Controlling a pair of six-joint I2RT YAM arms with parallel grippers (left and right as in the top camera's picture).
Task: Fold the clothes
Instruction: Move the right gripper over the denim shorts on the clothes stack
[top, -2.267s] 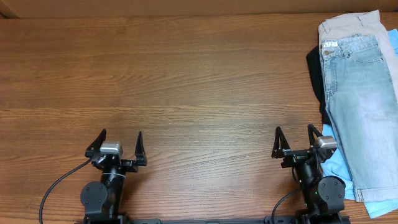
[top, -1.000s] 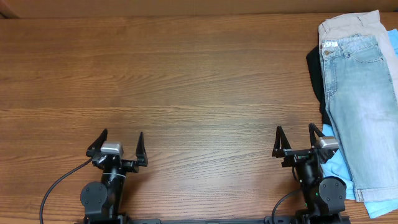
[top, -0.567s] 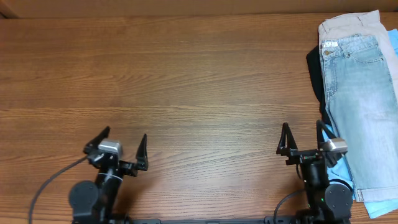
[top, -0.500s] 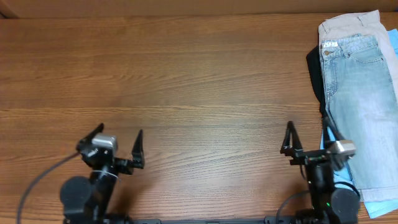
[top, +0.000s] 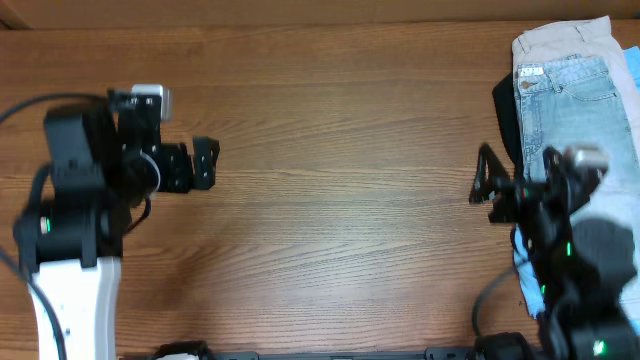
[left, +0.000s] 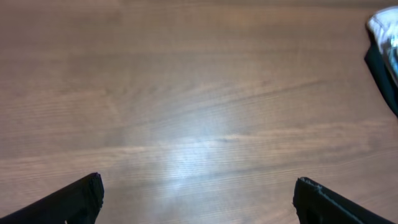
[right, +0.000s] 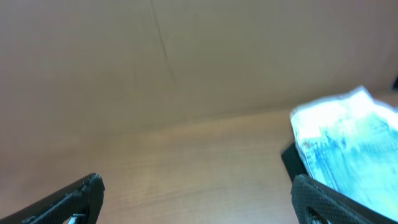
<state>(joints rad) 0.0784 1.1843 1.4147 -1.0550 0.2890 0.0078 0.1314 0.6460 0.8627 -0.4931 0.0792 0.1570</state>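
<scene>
The light-blue denim shorts (top: 572, 100) lie flat on top of a pile at the table's far right. Beige shorts (top: 560, 36) stick out behind them, a black garment (top: 506, 120) at their left, and a sky-blue garment (top: 633, 62) at the right edge. My right gripper (top: 518, 180) is open and empty, raised just left of the pile. Its wrist view shows the denim (right: 342, 143) and the black edge (right: 288, 158) ahead of the jaws (right: 196, 182). My left gripper (top: 207, 165) is open and empty over the left side of the table, its jaws (left: 198, 183) above bare wood. The pile (left: 385, 37) shows far off in that view.
The wooden table (top: 340, 120) runs wide between the two arms. A brown wall (right: 186, 56) stands behind its far edge. The right arm's body covers the lower part of the pile in the overhead view.
Both arms have risen from their rest near the front edge and moved toward the table's far side, the left one turning as it went. Both grippers stayed open. The clothes have not moved.
</scene>
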